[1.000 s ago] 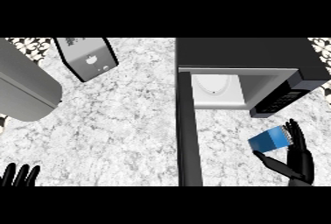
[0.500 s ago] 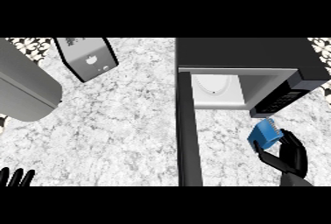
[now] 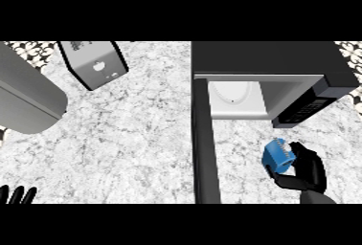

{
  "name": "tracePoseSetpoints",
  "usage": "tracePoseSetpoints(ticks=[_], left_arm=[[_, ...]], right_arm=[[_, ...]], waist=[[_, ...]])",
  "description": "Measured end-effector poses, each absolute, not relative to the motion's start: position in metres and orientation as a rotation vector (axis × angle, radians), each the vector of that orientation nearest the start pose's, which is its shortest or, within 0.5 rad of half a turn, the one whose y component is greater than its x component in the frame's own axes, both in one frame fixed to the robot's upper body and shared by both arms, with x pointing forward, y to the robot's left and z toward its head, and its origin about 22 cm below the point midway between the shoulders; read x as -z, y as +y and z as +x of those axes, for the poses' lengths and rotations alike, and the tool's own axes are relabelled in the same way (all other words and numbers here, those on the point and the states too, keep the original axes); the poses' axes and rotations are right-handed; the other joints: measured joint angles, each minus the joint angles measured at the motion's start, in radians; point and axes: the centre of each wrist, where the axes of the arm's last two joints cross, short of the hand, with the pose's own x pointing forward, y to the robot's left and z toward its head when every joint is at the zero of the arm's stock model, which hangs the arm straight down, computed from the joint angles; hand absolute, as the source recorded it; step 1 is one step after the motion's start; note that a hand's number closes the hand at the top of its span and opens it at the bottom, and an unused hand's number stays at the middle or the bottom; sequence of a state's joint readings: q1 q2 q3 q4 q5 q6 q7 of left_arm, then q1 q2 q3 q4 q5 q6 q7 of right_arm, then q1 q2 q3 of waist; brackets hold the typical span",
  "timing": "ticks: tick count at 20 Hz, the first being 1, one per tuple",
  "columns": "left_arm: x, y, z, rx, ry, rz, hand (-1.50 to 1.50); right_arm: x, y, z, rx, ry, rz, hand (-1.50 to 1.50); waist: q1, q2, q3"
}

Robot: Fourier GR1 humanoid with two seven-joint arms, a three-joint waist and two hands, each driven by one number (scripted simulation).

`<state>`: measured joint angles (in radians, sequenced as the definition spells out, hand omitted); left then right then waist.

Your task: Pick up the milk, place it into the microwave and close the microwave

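While its door hangs open, the microwave waits.
Right robot hand pinches the milk; left robot hand rests spread.

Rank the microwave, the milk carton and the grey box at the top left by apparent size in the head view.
1. Microwave, by far the largest.
2. Grey box near the counter's top left.
3. Milk carton, smallest, held in the right robot hand; it is partly hidden by the fingers, so its full extent is unsure.
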<state>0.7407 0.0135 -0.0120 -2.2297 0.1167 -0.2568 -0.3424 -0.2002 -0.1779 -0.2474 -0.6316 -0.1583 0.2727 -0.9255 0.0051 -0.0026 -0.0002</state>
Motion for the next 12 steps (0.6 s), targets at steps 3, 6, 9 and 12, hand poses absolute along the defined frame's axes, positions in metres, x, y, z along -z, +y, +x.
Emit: tracePoseSetpoints(ticks=[3,6,9,12], left_arm=[[-0.054,0.273,0.067,-0.029,-1.916,0.011,-1.5],[-0.052,0.272,0.065,-0.035,-1.917,0.018,-1.5],[-0.052,0.273,0.064,-0.038,-1.91,0.016,-1.5],[-0.056,0.277,0.061,-0.038,-1.91,0.007,-1.5]], right_arm=[[0.134,-0.326,0.229,0.153,-1.808,0.098,1.5],[0.13,-0.314,0.227,0.106,-1.817,0.152,1.5],[0.118,-0.301,0.219,0.05,-1.828,0.202,1.5],[0.103,-0.285,0.208,0.023,-1.846,0.234,1.5]], waist=[[0.0,-0.001,0.0],[-0.002,-0.001,0.0],[-0.011,-0.003,-0.001],[-0.012,-0.003,-0.002]])
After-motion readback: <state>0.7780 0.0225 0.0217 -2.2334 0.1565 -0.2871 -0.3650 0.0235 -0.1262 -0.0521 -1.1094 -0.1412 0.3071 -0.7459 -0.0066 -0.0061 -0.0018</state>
